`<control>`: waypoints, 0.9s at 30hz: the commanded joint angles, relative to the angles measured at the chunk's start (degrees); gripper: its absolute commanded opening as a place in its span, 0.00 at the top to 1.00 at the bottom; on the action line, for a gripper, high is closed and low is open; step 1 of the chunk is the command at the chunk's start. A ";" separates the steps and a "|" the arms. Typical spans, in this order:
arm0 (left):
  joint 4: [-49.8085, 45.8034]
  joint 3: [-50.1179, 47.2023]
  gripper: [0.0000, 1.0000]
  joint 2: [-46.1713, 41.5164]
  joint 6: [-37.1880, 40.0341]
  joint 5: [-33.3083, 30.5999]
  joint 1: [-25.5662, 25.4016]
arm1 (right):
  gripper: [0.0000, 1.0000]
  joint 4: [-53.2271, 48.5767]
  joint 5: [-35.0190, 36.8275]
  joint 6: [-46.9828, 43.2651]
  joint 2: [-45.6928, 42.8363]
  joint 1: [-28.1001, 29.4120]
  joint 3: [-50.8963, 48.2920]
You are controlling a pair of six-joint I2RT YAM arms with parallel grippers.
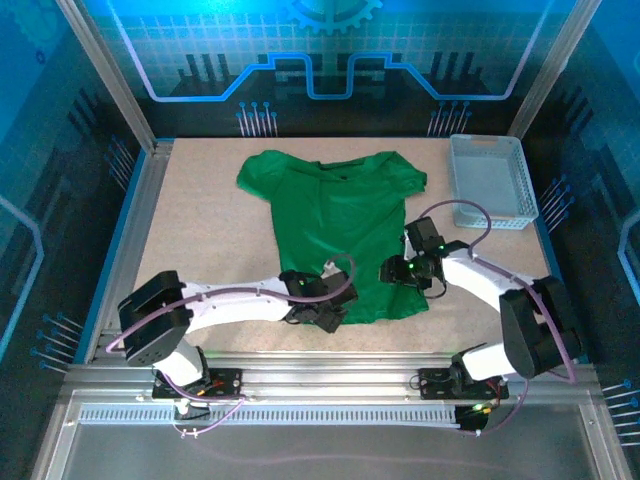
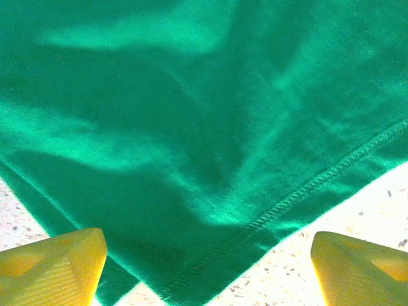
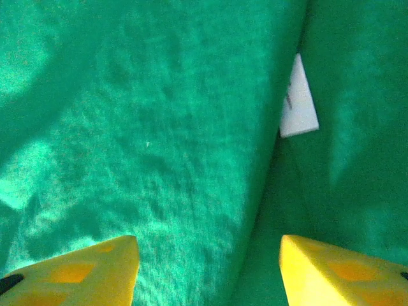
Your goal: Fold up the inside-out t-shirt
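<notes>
On the tabletop [image 1: 200, 250] the shirt [image 1: 340, 215] is lying flat; we are poising open left fingers [image 2: 54, 264] at its hem corner [image 2: 191, 277], open right fingers [image 3: 76, 271] over its side; probably the first grasp, calling for pinching both edges.

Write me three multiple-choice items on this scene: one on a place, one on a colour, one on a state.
1. Where does the basket stand on the table?
A. near left corner
B. far right corner
C. between the arm bases

2. What colour is the t-shirt?
A. red
B. white
C. green

3. How does the left gripper stand?
A. open, the hem corner between its fingers
B. shut on the hem
C. shut on the collar

Answers:
1 B: the top view shows it at the far right edge.
2 C: every view shows green cloth.
3 A: the left wrist view shows the yellow fingers wide apart, with the hem corner lying ungripped between them.
</notes>
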 commanded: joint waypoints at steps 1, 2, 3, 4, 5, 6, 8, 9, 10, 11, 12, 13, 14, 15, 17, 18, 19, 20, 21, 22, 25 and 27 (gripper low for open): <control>-1.42 0.23 0.14 2.02 2.16 -1.73 -0.72 | 0.42 4.18 -0.89 1.63 4.02 -3.21 0.86; -1.71 0.21 0.15 2.59 2.23 -1.58 -0.77 | 0.43 4.71 -1.66 1.63 5.48 -4.61 1.24; -1.61 0.09 0.14 2.94 2.40 -1.53 -0.96 | 0.45 5.17 -2.35 1.44 6.43 -5.48 1.72; -1.51 -0.08 0.14 3.24 2.59 -1.55 -1.09 | 0.45 5.24 -2.25 1.26 7.00 -6.16 2.40; -1.39 -0.17 0.14 3.50 2.73 -1.36 -1.20 | 0.45 5.15 -2.06 1.19 7.69 -6.83 3.18; -1.30 -0.19 0.15 3.71 2.93 -1.17 -1.19 | 0.45 4.78 -2.45 1.06 8.38 -7.29 4.05; -1.61 -0.02 0.14 4.36 3.53 -1.33 -1.52 | 0.45 4.64 -3.36 0.58 9.80 -7.95 5.70; -1.77 0.07 0.14 4.63 3.80 -1.38 -1.63 | 0.45 4.53 -3.25 0.49 10.32 -8.19 6.28; -2.28 0.32 0.14 5.12 3.92 -1.53 -1.68 | 0.46 4.38 -3.19 0.32 10.99 -8.43 6.91; -2.77 0.58 0.14 5.57 4.14 -1.62 -1.73 | 0.46 4.18 -3.42 0.31 11.57 -8.98 7.40; -2.86 0.68 0.14 5.80 4.35 -1.76 -1.78 | 0.46 4.31 -3.95 0.23 11.88 -9.32 7.73; -2.85 0.84 0.14 6.12 4.53 -2.18 -1.79 | 0.46 4.50 -4.30 0.18 11.99 -9.62 7.93; -3.04 1.16 0.14 6.47 4.39 -2.86 -1.81 | 0.46 4.64 -4.33 0.14 11.94 -9.73 8.05; -3.09 1.42 0.14 6.80 4.53 -3.01 -1.80 | 0.46 4.70 -4.29 0.14 11.82 -9.81 8.05; -3.22 1.95 0.15 7.42 4.97 -3.72 -1.81 | 0.46 4.64 -4.02 0.06 11.61 -9.94 8.20; -3.23 2.13 0.16 7.76 5.00 -4.18 -1.78 | 0.46 4.60 -4.07 0.05 11.56 -10.10 8.23; -3.31 2.31 0.17 8.28 5.23 -4.63 -1.78 | 0.46 4.66 -4.23 -0.04 11.56 -10.20 8.21; -3.44 2.59 0.19 8.80 5.37 -5.16 -1.78 | 0.46 4.71 -4.41 -0.12 11.52 -10.45 8.23; -3.50 2.86 0.21 9.25 5.37 -5.85 -1.78 | 0.46 4.73 -4.48 -0.19 11.56 -10.41 8.32; -3.58 3.18 0.23 9.68 5.37 -6.54 -1.79 | 0.46 4.78 -4.57 -0.21 11.56 -10.48 8.23; -3.49 4.12 0.32 10.45 5.14 -8.24 -1.86 | 0.46 5.21 -4.90 -0.21 11.48 -10.48 8.06; -3.24 4.83 0.40 10.79 4.92 -9.05 -1.70 | 0.46 5.41 -5.16 -0.22 11.17 -10.56 7.88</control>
